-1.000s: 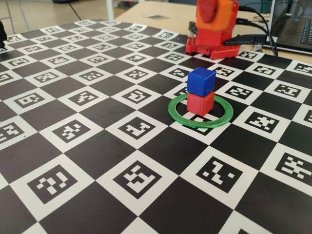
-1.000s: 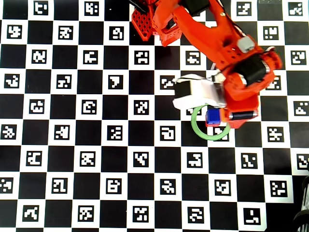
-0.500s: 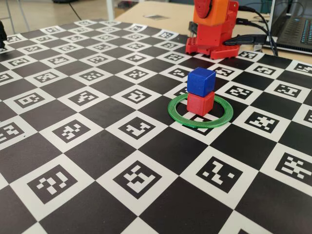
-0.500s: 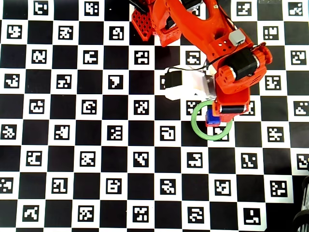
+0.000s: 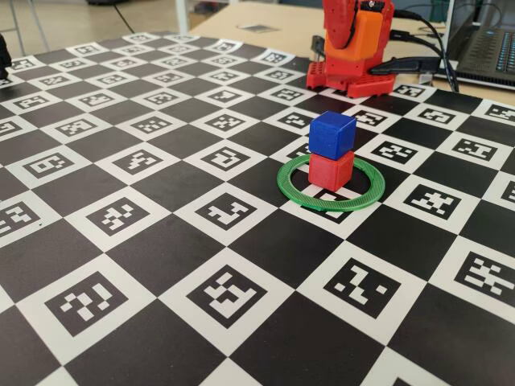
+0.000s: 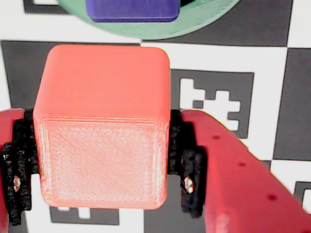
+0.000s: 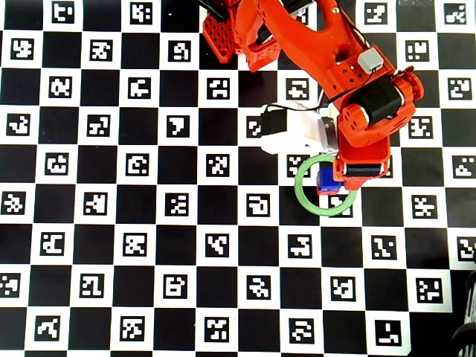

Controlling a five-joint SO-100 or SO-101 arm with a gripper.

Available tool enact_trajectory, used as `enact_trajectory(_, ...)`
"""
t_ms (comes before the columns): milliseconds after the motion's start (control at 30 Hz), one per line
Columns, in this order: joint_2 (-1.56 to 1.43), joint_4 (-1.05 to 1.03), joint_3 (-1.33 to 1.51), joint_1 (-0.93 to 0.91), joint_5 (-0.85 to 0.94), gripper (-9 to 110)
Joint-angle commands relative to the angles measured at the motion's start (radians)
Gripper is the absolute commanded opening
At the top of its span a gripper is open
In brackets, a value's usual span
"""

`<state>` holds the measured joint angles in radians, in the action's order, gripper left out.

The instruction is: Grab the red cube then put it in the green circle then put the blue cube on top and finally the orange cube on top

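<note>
In the fixed view the blue cube (image 5: 331, 133) stands on the red cube (image 5: 330, 170) inside the green circle (image 5: 302, 193). In the wrist view my gripper (image 6: 103, 165) is shut on the orange cube (image 6: 102, 126), which its black pads (image 6: 187, 165) press from both sides. The blue cube's top (image 6: 131, 9) and the green circle (image 6: 192, 14) lie just beyond it at the upper edge. From overhead, my arm (image 7: 364, 119) hangs over the green circle (image 7: 301, 190) and partly covers the blue cube (image 7: 325, 183). There the jaws and orange cube are hidden.
The table is a black-and-white checkerboard of printed markers (image 5: 229, 293). The arm's red base (image 5: 350, 76) stands at the far edge behind the stack, with cables (image 5: 418, 64) and a laptop (image 5: 491, 48) to its right.
In the overhead view my wrist has drawn back a little toward the base and then moved slightly outward again. The blue-on-red stack has not moved.
</note>
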<state>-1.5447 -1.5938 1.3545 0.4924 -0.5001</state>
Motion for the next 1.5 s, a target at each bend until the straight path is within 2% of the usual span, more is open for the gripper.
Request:
enact_trajectory(0, -0.061, 0.017, -0.009, 0.006, -0.005, 5)
enact_trajectory(933, -0.04, 0.161, 0.158, -0.048, -0.014, 5)
enact_trajectory(1467, -0.041, 0.176, 0.207, -0.029, -0.025, 5)
